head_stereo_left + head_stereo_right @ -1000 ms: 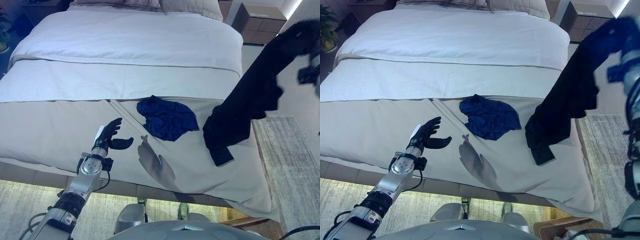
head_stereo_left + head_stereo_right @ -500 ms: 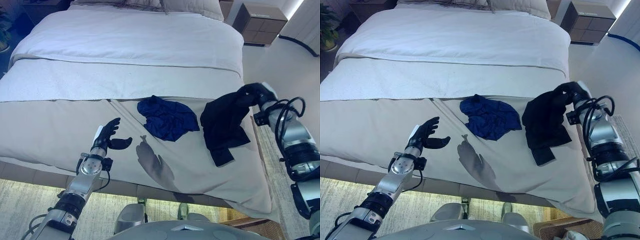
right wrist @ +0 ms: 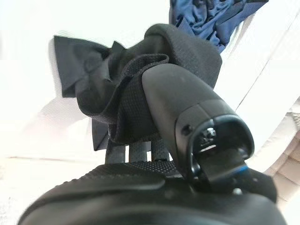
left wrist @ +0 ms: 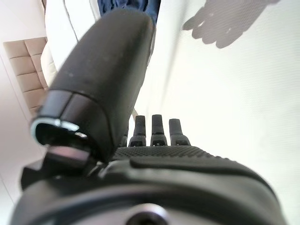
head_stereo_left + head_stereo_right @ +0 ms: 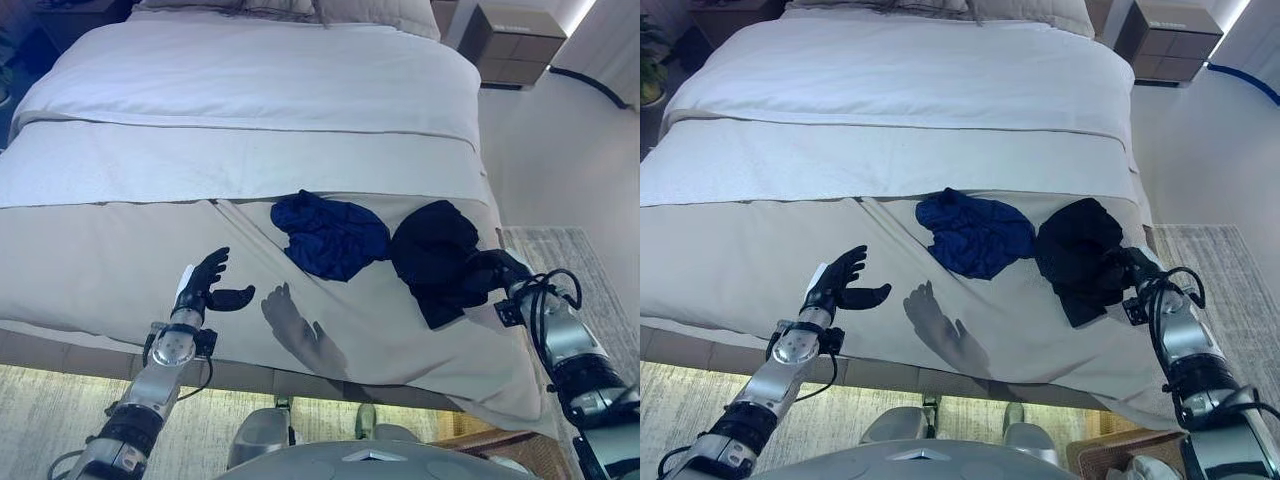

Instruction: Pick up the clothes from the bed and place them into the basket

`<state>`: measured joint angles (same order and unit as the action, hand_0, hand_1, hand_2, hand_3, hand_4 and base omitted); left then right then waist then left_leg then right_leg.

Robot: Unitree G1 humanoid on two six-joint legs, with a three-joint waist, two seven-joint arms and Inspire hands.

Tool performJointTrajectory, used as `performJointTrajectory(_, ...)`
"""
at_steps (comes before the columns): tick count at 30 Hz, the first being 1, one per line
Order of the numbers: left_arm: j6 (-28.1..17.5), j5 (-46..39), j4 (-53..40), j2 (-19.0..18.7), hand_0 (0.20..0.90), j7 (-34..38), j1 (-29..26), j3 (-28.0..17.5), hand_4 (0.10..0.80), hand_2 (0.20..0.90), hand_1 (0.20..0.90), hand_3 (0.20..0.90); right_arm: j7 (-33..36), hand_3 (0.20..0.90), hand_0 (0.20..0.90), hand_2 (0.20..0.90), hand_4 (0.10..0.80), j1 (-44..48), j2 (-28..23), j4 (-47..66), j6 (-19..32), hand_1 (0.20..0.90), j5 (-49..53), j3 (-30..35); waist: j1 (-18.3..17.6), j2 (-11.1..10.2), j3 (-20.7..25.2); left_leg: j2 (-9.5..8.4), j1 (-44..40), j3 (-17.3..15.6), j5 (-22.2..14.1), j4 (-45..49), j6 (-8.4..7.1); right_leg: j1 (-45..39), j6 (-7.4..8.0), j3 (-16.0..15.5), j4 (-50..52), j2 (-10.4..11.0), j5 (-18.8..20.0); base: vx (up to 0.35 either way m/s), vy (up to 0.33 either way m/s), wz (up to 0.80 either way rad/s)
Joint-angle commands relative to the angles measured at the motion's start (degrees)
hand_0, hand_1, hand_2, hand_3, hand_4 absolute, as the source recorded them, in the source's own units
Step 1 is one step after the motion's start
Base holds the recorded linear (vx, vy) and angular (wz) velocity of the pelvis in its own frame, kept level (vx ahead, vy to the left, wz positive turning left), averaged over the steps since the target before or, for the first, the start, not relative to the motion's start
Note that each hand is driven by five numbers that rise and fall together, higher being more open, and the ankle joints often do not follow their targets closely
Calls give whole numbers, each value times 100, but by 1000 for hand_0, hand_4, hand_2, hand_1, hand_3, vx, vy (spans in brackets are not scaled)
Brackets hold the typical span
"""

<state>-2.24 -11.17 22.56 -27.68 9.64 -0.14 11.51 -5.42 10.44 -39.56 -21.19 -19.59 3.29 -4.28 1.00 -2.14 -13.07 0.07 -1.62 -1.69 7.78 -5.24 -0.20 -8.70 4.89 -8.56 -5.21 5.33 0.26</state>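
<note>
On the bed [image 5: 250, 150] two clothes lie side by side near its foot end. The blue garment [image 5: 330, 235] is crumpled at about the centre of the beige cover, and the black garment [image 5: 435, 255] lies just beside it, at 3 o'clock from it, touching or nearly touching its edge.

The right robot hand [image 5: 1132, 268] is moving above the bed at the 3 o'clock edge of the black garment, near the side of the bed. In the right wrist view its thumb and fingers [image 3: 140, 152] are curled around a fold of the black cloth [image 3: 140, 84], so it is holding this garment while most of the cloth lies on the cover.

The left robot hand [image 5: 208, 285] hangs above the beige cover at about 8 o'clock from the blue garment, well apart from it. Its fingers are straight and spread wide, the thumb stands out to the side, and it holds nothing.

A corner of the basket [image 5: 1110, 462] shows at 5 o'clock, on the floor below the bed.
</note>
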Motion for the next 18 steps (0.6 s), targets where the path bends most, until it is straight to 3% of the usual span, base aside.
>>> performJointTrajectory(1, -404, 119, -431, -181, 900, 217, -176, -464, 800, 900, 900, 900, -416, 200, 300, 300, 100, 88, -692, 933, 618, 300, -37, 393, 17, -33, 381, 131, -414, -106, -986, 253, -54, 335, -54, -16, 463, -40, -120, 0, -14, -7)
performJointTrajectory(9, -636, 282, -194, -90, 900, 245, -49, -748, 800, 900, 900, 900, -1017, 200, 300, 300, 100, -545, -885, 2933, 1341, 300, 1563, 1280, -249, -103, 387, 153, -456, -213, -1023, 259, -45, 383, -13, 169, 495, -85, -132, 1, -3, -11)
performJointTrajectory(13, -780, 267, -62, -54, 900, 181, -90, -712, 800, 900, 900, 900, -1168, 200, 300, 300, 100, -457, -694, 3421, 1859, 300, 2659, 1391, -307, -72, 446, 144, -450, -238, -1064, 294, -44, 396, -1, 256, 487, -86, -130, 13, 47, -16)
performJointTrajectory(18, -844, 307, 56, 2, 900, 105, -135, -674, 800, 900, 900, 900, -1299, 200, 300, 300, 100, -456, -326, 3572, 2133, 300, 3274, 1489, -328, -58, 513, 135, -449, -258, -1108, 325, -41, 391, 16, 281, 476, -68, -127, 12, 37, -6)
